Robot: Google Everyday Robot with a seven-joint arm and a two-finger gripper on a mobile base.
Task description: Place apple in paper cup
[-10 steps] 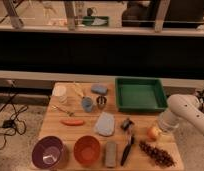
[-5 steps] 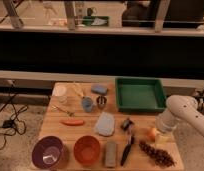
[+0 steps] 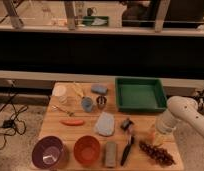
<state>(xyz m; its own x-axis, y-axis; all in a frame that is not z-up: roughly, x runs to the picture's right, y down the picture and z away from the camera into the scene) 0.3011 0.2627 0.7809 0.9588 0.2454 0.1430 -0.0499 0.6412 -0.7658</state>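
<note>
The apple [image 3: 151,134] is a small orange-yellow fruit on the right side of the wooden table [image 3: 60,131], partly covered by my arm's end. My gripper [image 3: 157,131] reaches in from the right on the white arm [image 3: 185,112] and sits right at the apple, touching or just over it. The paper cup [image 3: 66,100] is pale and translucent-looking and stands upright at the far left of the table, well away from the gripper. A blue-grey cup [image 3: 87,104] and a small dark metallic cup [image 3: 101,101] stand to its right.
A green tray [image 3: 140,95] sits at the back right. A purple bowl [image 3: 47,152], an orange-red bowl [image 3: 87,149], a grey block [image 3: 110,152], a black brush [image 3: 127,145] and a dark grape bunch [image 3: 156,152] line the front. A carrot-like piece [image 3: 72,121] and a blue-grey cloth [image 3: 105,124] lie mid-table.
My gripper has closed in on the apple, moving slightly left and down, so less of the fruit shows. Nothing else on the table has moved.
</note>
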